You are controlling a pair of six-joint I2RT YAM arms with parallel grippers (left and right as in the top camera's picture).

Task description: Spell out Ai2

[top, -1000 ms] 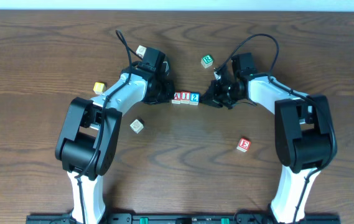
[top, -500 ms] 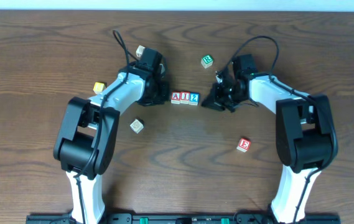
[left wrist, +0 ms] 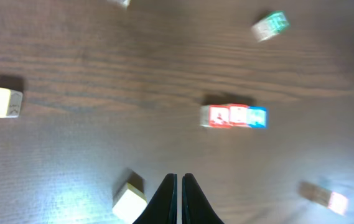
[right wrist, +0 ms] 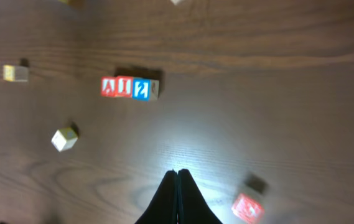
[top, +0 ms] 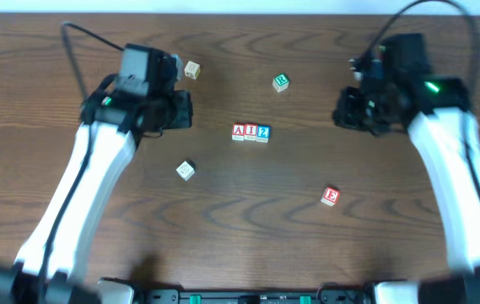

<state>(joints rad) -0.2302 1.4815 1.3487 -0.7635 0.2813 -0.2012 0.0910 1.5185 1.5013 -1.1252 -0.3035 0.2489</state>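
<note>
The red "A" cube (top: 239, 131), red "I" cube (top: 250, 132) and blue "2" cube (top: 263, 133) lie side by side in a touching row at the table's middle, reading A, I, 2. The row also shows in the left wrist view, A (left wrist: 217, 116), I (left wrist: 237, 116), 2 (left wrist: 257, 117), and in the right wrist view, A (right wrist: 109, 86), I (right wrist: 124, 86), 2 (right wrist: 141, 88). My left gripper (top: 187, 111) (left wrist: 178, 178) is shut and empty, raised well left of the row. My right gripper (top: 341, 111) (right wrist: 177, 172) is shut and empty, raised well right of it.
A green-edged cube (top: 281, 82) lies behind the row to the right. A tan cube (top: 191, 69) lies at the back left, a cream cube (top: 186, 170) at the front left, and the red "E" cube (top: 331, 196) at the front right.
Both grippers have drawn away from the row and risen, the left one to the left, the right one to the right. The three cubes have stayed in place.
</note>
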